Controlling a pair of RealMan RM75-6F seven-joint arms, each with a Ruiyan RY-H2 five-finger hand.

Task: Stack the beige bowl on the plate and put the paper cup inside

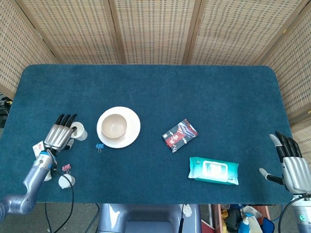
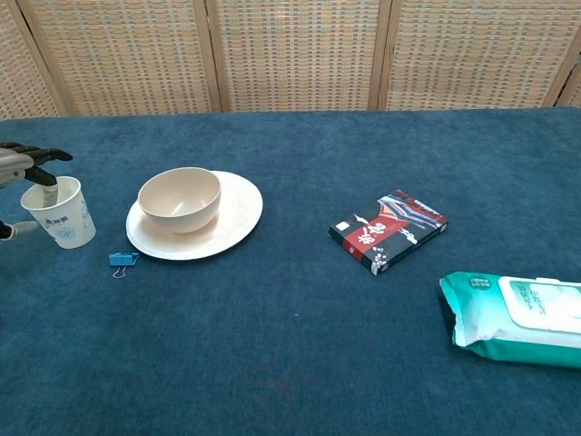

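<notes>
The beige bowl (image 1: 114, 125) (image 2: 180, 198) sits upright on the white plate (image 1: 132, 138) (image 2: 238, 216), left of the table's middle. Just to the left of the plate the paper cup (image 1: 80, 131) (image 2: 60, 215) stands upright. My left hand (image 1: 60, 135) (image 2: 24, 168) is at the cup, with its fingers stretched over the cup's rim and its thumb low beside the cup's left wall. I see no firm grip on the cup. At the table's near right corner my right hand (image 1: 291, 163) holds nothing and has its fingers apart; only the head view shows it.
A blue binder clip (image 1: 99, 146) (image 2: 123, 260) lies just in front of the plate. A pink clip (image 1: 65, 168) and a small white cap (image 1: 66, 180) lie near my left forearm. A dark packet (image 1: 180, 135) (image 2: 388, 230) and a green wipes pack (image 1: 214, 170) (image 2: 513, 318) lie to the right.
</notes>
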